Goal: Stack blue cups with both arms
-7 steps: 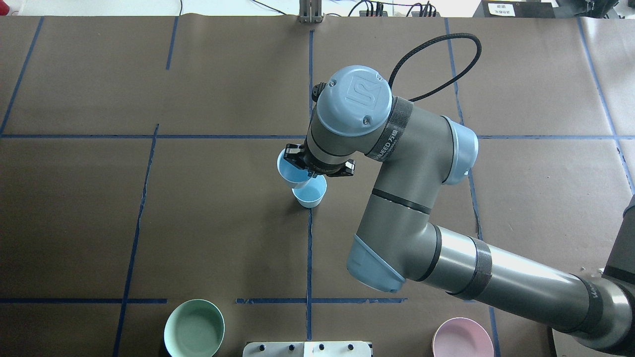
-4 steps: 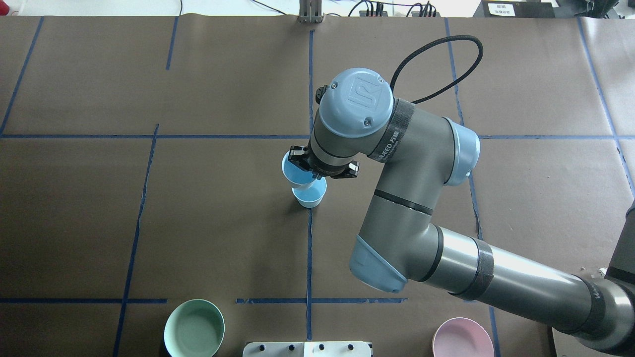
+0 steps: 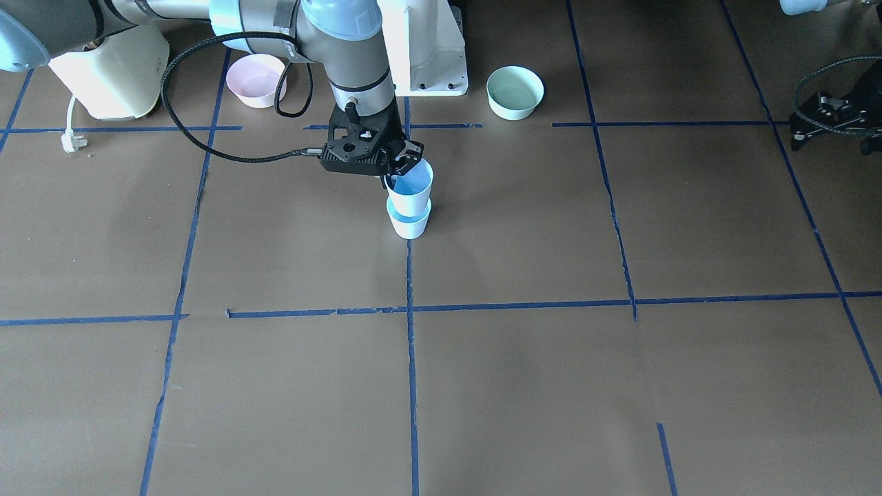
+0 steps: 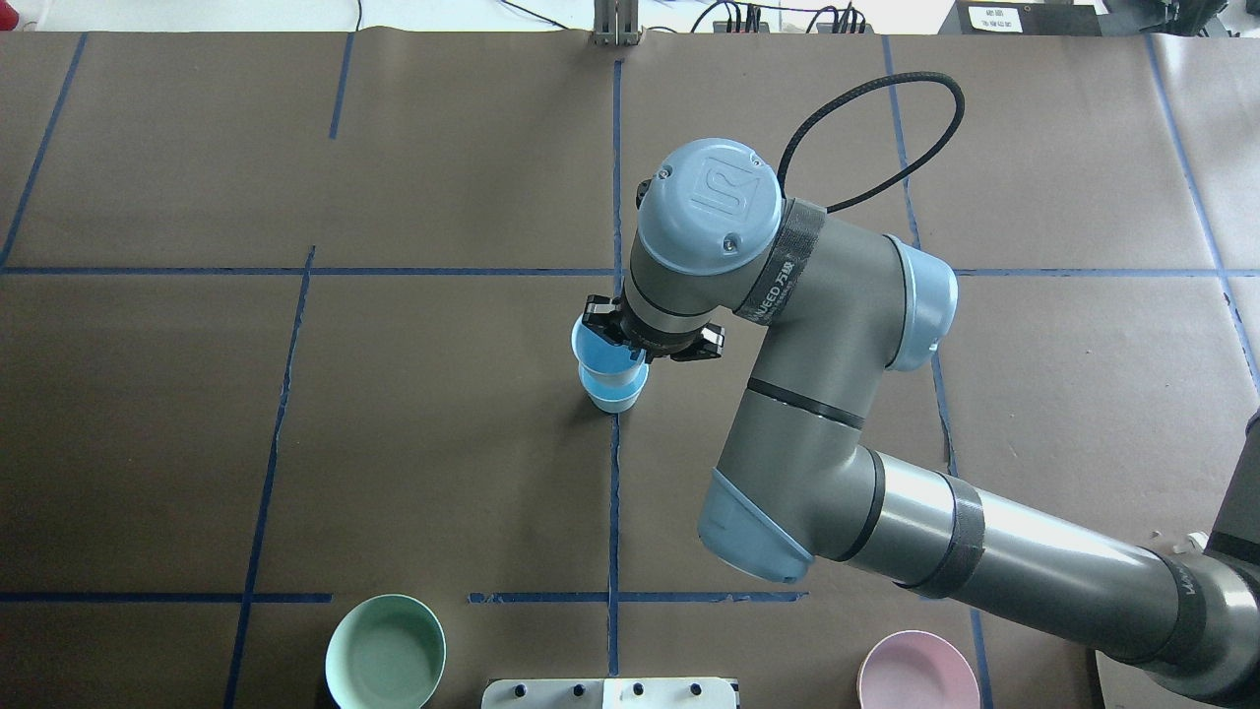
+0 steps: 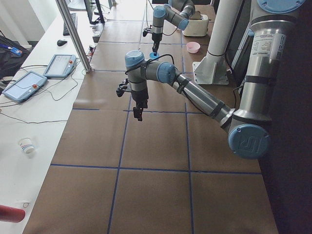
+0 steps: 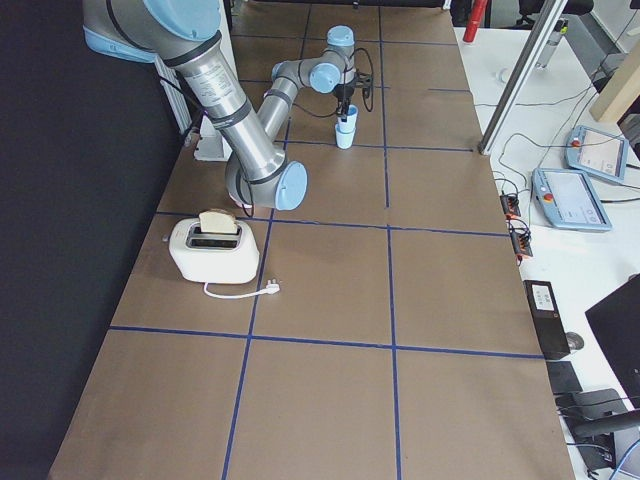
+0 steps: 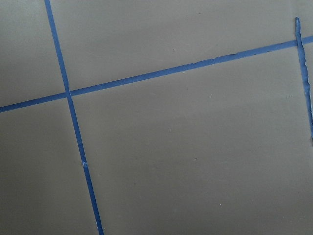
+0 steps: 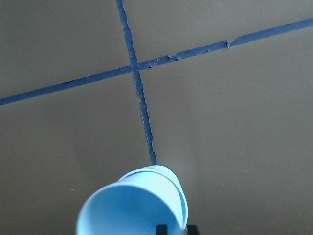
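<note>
My right gripper (image 3: 398,169) is shut on the rim of one blue cup (image 3: 411,184), fingers pinching its wall. This cup is upright and sits partly inside the second blue cup (image 3: 409,224), which stands on the table on a tape line. In the overhead view the held cup (image 4: 600,350) covers most of the standing cup (image 4: 616,398). The right wrist view shows the held cup (image 8: 132,208) with the other cup's rim (image 8: 177,188) just behind it. My left gripper (image 3: 823,116) hangs over the table's far side, well apart from the cups; it is open.
A mint-green bowl (image 4: 385,652) and a pale pink bowl (image 4: 917,672) stand at the table's near edge, either side of the white pedestal base (image 3: 427,62). A toaster (image 6: 213,248) stands at the robot's right end. Blue tape lines cross the brown table cover.
My right gripper has carried the held cup sideways over the standing cup and lowered it, so it now sits partly inside that cup.
</note>
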Available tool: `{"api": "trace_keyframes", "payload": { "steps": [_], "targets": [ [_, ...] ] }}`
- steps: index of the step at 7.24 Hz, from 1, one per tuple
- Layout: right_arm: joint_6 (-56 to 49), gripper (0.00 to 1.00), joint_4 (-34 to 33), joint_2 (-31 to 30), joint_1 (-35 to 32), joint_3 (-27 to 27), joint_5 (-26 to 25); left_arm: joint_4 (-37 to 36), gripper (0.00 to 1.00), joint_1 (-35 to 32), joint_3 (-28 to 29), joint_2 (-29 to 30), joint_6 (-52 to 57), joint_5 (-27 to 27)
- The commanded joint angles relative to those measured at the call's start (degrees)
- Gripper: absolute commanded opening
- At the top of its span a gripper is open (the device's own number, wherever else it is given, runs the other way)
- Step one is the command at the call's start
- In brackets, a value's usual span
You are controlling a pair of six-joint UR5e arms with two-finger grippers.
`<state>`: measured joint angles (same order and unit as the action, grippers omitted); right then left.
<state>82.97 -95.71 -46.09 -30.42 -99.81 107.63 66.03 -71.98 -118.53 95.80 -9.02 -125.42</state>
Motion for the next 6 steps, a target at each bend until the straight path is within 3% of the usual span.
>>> {"api": "trace_keyframes", "payload": {
  "steps": [1, 4, 6],
  "targets": [
    [0.0, 1.0, 0.0, -0.31, 0.01, -0.47, 0.04, -0.02, 1.0, -0.09, -0.04, 0.0, -0.12, 0.0],
    [-0.09, 1.0, -0.09, -1.27, -0.42, -2.3, 0.04, -0.02, 1.0, -0.09, 0.05, 0.0, -0.03, 0.0],
    [-5.06, 1.0, -0.18, -10.12, -4.71, -11.51, 1.61, -0.02, 1.0, -0.18, 0.14, -0.09, 0.06, 0.0]
  ]
}}
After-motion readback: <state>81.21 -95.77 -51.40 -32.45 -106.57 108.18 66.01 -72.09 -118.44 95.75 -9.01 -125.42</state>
